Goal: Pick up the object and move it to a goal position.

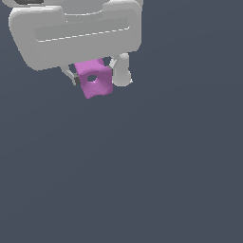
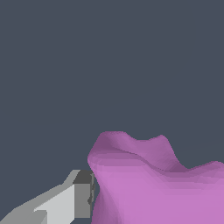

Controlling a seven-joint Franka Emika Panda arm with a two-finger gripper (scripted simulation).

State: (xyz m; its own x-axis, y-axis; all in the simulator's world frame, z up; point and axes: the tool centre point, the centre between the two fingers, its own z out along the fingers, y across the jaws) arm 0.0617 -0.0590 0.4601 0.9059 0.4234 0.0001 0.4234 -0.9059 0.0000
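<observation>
Only outside, hand (image 1: 98, 76) gripping pink block (image 1: 94, 79), hole showing

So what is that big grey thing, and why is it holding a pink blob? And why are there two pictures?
The big grey thing is the hand of a robot arm, drawn by a computer, not filmed. Its gripper has two fingers that squeeze things. Between them sits the pink blob, a small magenta block with rounded edges and a little round hole in one face. The fingers look closed on it.

One picture comes from a camera off the arm, looking at the whole hand. The other comes from a camera on the wrist, so the same block looks huge, with one grey finger beside it.

Everything else is plain dark blue-grey. No other things show.
</observation>
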